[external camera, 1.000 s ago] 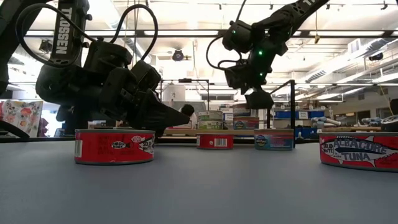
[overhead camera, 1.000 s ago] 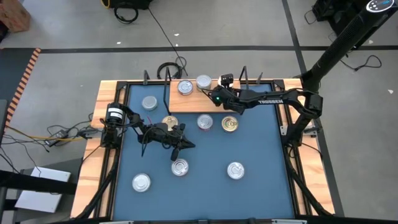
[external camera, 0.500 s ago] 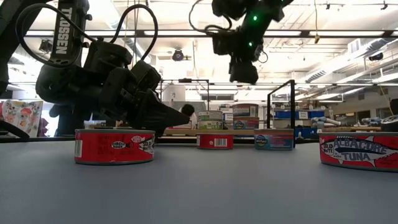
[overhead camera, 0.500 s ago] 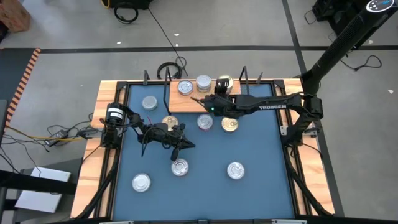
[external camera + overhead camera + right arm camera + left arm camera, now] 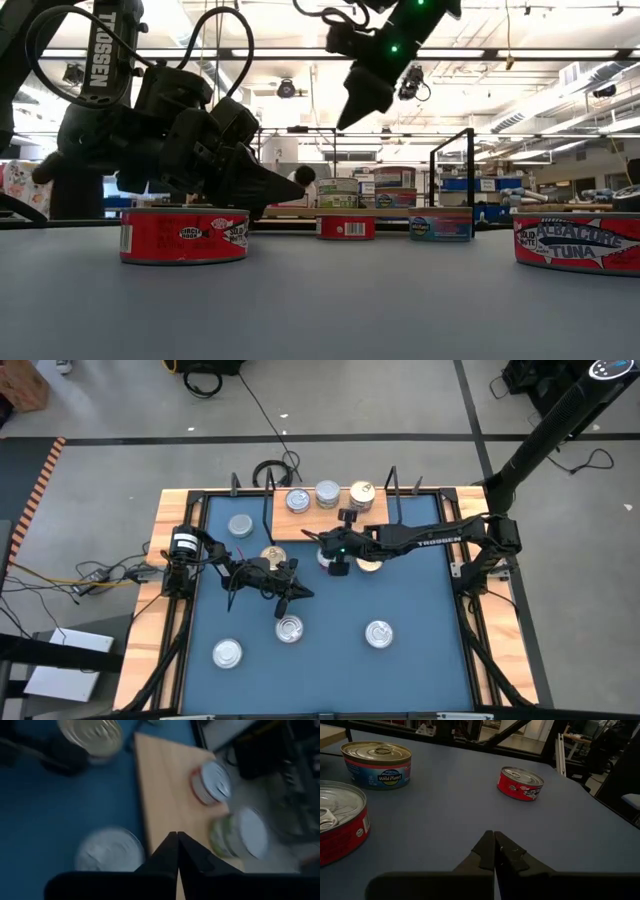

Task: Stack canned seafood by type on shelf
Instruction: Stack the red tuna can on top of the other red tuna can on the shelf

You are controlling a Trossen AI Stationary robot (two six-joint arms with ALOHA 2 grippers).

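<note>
— Grippers? 
— Right gripper (image 5: 322,546) closed, empty, above the mat by the shelf (image 5: 310,523); left gripper (image 5: 300,594) closed, empty.
— Tins?
— Five tins (image 5: 327,494) on shelf, others on the mat

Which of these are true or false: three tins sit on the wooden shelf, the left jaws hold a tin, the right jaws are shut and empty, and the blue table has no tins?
1. Three tins sit on the shelf. False: five sit there.
2. The left gripper holds a tin. False: its jaws are shut on nothing, low over the table.
3. The right gripper is shut and empty. True.
4. The table has no tins. False: several lie there, such as the tin near the front right.
</note>
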